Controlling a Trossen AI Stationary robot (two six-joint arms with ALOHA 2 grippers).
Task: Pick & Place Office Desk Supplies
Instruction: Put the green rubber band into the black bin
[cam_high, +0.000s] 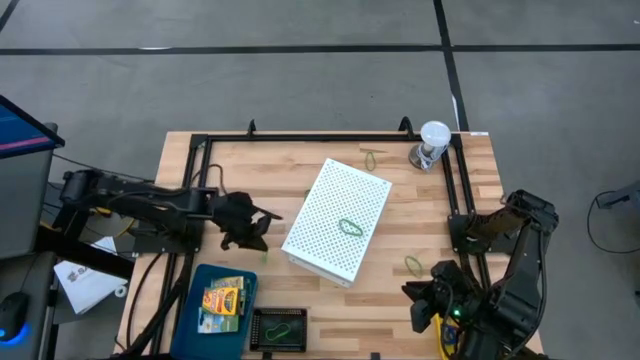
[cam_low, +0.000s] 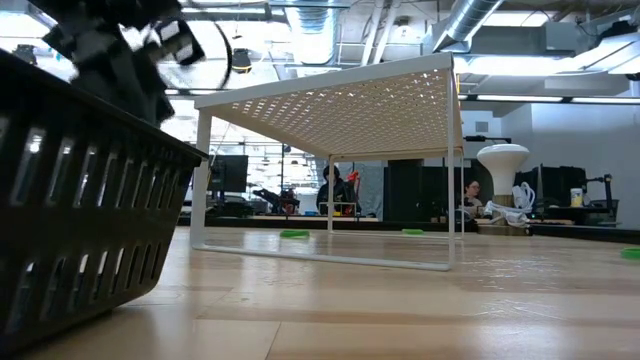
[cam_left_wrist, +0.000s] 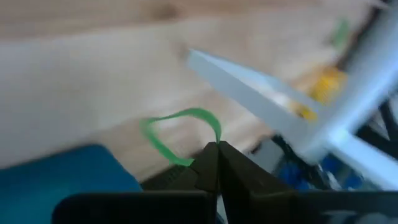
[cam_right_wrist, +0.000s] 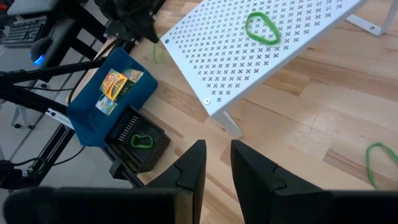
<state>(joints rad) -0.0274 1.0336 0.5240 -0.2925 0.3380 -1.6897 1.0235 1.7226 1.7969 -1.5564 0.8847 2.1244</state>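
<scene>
Green rubber-band loop (cam_left_wrist: 180, 134) pinched at the tips of the left gripper (cam_left_wrist: 214, 149), whose fingers are pressed together on it, is the item in hand; in the high view that gripper (cam_high: 250, 232) hangs over the desk (cam_high: 420, 295) at about 9 o'clock from the white perforated box (cam_high: 337, 220), just above the blue tray (cam_high: 215, 305). Some sorting looks done: the blue tray already holds the yellow-orange crayon boxes (cam_high: 225, 298), and the black basket (cam_high: 277, 329) beside it holds one green loop (cam_high: 281, 327). Left to do, as I judge it, are the loop lying on top of the perforated box (cam_high: 349, 227), a loop on the desk at 4 o'clock from the box (cam_high: 415, 264), and another at 12 o'clock near the clear cup (cam_high: 431, 143), that one being (cam_high: 371, 158). The right gripper (cam_high: 437, 300) waits at the desk's 5 o'clock corner with its fingers slightly apart and nothing between them. The right wrist view gives what the overhead also does: the tray's printed boxes (cam_right_wrist: 116, 84) and the basket's loop (cam_right_wrist: 142, 140) seen plainly, plus the loop on the box top (cam_right_wrist: 262, 26). The low view shows the basket's slatted wall (cam_low: 70, 220), the left gripper above it, and the box standing on thin legs (cam_low: 350, 110); small green shapes beyond it are probably loops, too small to be sure.
</scene>
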